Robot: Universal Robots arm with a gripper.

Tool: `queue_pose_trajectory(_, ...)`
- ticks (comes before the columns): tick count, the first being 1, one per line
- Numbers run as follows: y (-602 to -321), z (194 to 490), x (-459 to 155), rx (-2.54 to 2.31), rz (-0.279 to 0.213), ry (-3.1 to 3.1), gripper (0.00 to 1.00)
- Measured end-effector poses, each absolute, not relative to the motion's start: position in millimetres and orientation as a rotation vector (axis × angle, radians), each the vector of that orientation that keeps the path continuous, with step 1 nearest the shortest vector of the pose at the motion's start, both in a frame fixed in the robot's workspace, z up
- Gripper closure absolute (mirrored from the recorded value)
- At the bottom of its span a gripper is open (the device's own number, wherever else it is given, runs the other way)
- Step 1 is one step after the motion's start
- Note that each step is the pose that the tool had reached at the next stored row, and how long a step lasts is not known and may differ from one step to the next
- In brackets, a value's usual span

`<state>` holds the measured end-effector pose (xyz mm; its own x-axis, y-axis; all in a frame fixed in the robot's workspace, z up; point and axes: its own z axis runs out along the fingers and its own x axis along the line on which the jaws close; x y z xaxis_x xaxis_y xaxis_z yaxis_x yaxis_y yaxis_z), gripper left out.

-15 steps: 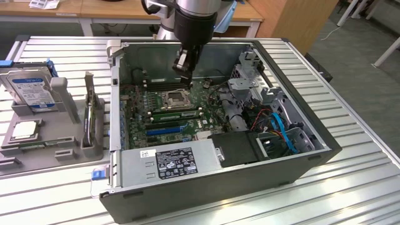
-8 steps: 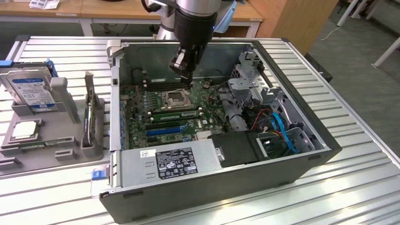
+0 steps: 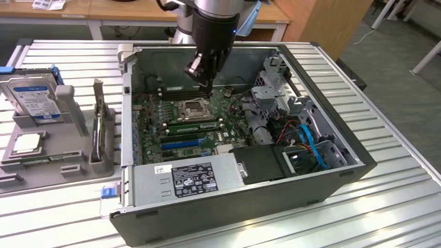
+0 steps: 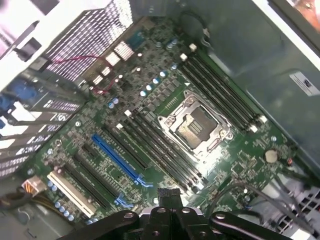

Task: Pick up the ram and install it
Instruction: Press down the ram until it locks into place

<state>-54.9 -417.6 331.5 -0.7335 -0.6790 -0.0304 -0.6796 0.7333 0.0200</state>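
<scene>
exterior view: closed gripper (image 3: 201,82) above motherboard (image 3: 200,132)

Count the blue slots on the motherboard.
1. The long blue slot lies among the black slots; the short blue piece nearer the white slot is a black slot's latch. The hand may hide others.

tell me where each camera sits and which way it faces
Exterior view: off the arm, above the table, looking down into the open computer case; the arm and its claw hang over the motherboard.
Wrist view: on the wrist, looking down along the claw at the motherboard; the claw's dark base fills the near edge.
Shared: the empty CPU socket, the blue slot and the motherboard.
</scene>
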Motion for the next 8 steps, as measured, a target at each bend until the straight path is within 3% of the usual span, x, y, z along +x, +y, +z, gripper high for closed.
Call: queue_pose_trajectory(8,-417.6,331.2,-54.9,-0.959,0.044,2.967,0.90)
